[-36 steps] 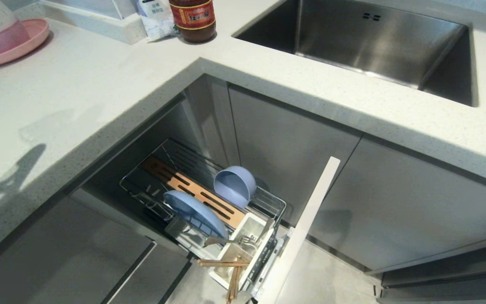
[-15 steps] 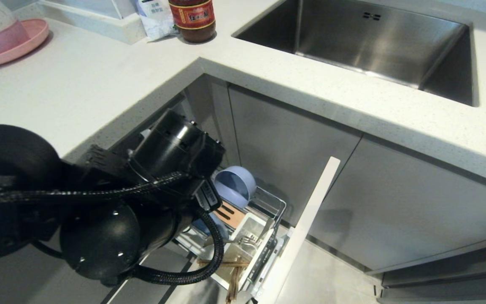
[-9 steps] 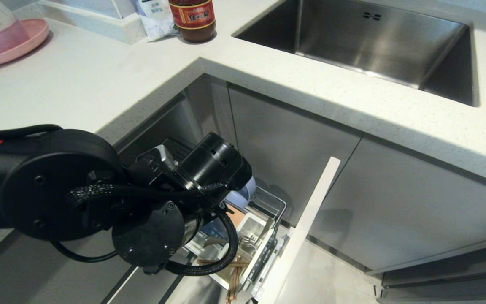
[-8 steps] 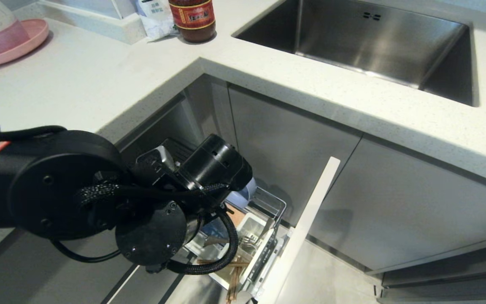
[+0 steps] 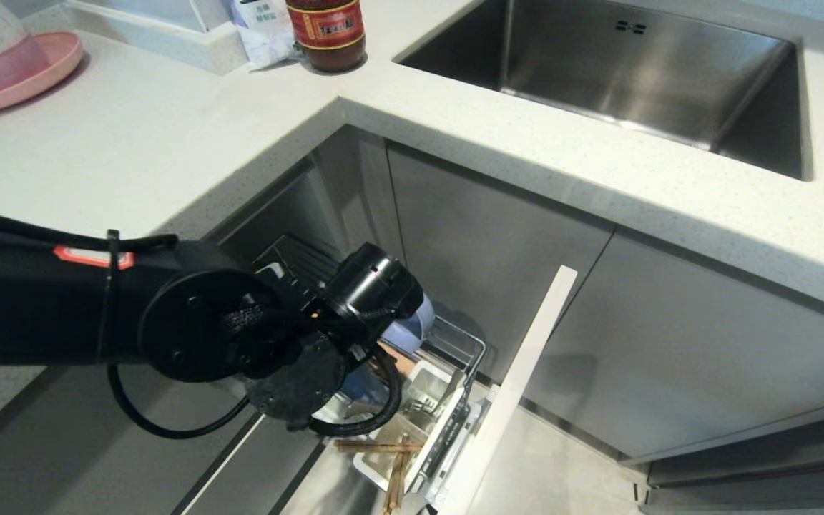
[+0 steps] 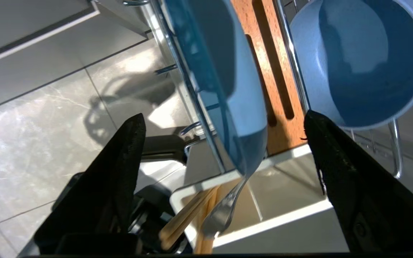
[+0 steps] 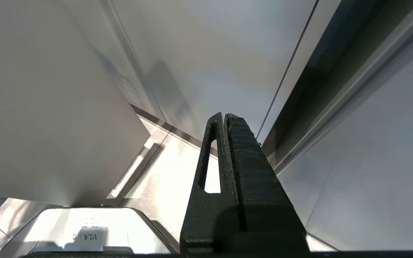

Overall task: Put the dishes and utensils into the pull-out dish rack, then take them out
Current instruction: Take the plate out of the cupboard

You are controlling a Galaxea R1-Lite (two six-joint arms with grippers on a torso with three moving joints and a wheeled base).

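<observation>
Left gripper point(image 6: 224, 125) spread wide, straddling the blue plate point(image 6: 228, 89) edge, no contact. Right gripper point(image 7: 225, 123) clenched, empty. Sauce bottle point(image 5: 326, 32) label: red, text unreadable.

- Your left arm point(image 5: 97, 315) comes in from the left edge, black, wrist over the pull-out dish rack point(image 5: 455, 343). Gripper itself is hidden under the wrist.
- Rack is pulled out from the corner cabinet, pale-grey front point(image 5: 508, 390) standing open.
- Bowl point(image 5: 412, 327): only a light-blue sliver shows past the wrist. Plate point(image 5: 365, 383): small blue patch under the cable loop.
- Fork point(image 5: 419, 404) lies in the white utensil box point(image 5: 448, 411); chopsticks point(image 5: 387, 458) stick out over its near end, one crosswise.
- Countertop point(image 5: 169, 136): pink plate point(image 5: 47, 75) far left with a cup on it, sauce bottle point(image 5: 326, 32) at the back, steel sink point(image 5: 626, 79) to the right.
</observation>
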